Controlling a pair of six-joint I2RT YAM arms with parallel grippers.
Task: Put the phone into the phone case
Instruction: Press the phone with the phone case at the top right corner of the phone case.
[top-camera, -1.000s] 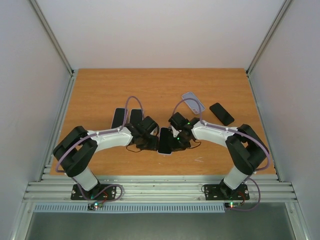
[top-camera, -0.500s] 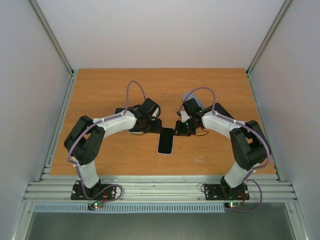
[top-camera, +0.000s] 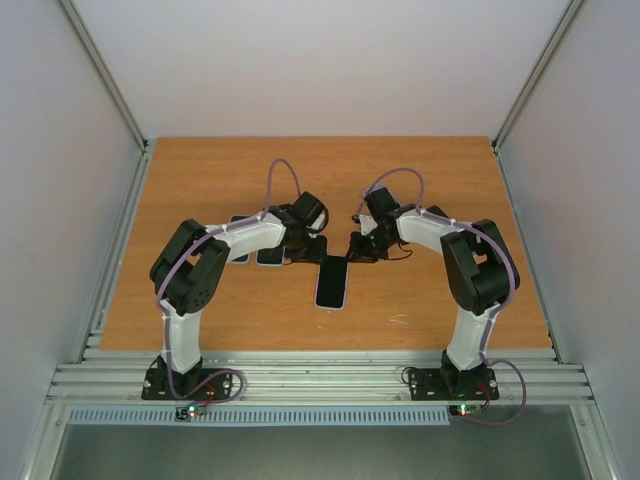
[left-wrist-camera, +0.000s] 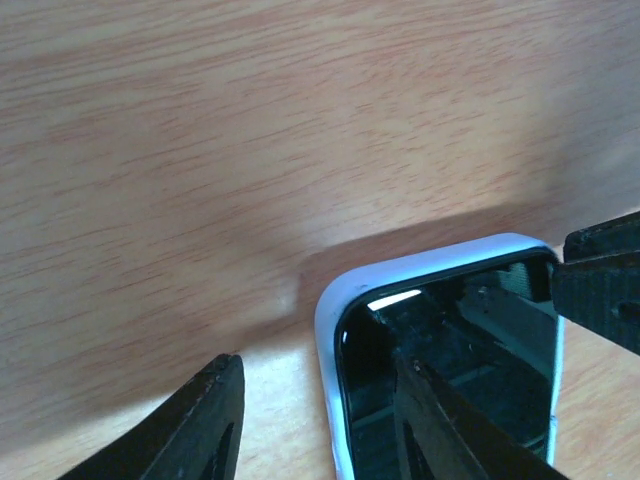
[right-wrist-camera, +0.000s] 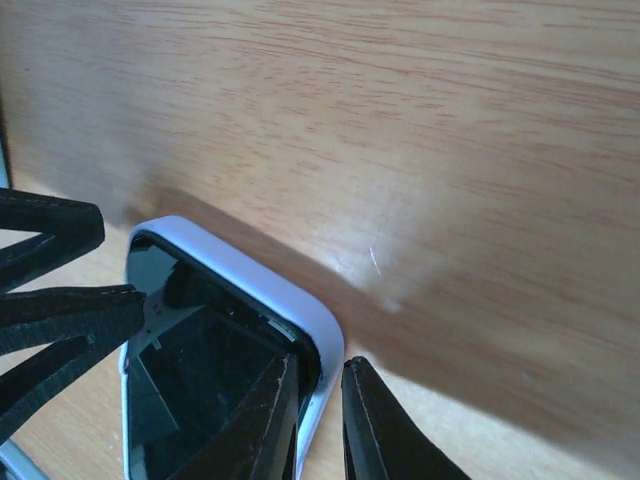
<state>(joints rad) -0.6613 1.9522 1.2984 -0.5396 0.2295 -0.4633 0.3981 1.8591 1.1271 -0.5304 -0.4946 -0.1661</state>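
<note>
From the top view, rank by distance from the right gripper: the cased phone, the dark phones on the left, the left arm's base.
From the right gripper:
1. cased phone, centre, right at its fingertips.
2. dark phones, farther left.
3. left arm's base, near-left corner.

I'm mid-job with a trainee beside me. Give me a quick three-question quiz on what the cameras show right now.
1. True or false: the phone lies screen up with a pale blue phone case around its edge.
2. The left gripper and the right gripper are at which end of the phone? A: its near end. B: its far end. C: one at each end.
3. Fill in: the ____ gripper's jaws stand wider apart.
Key: 1 true; 2 B; 3 left.
</note>
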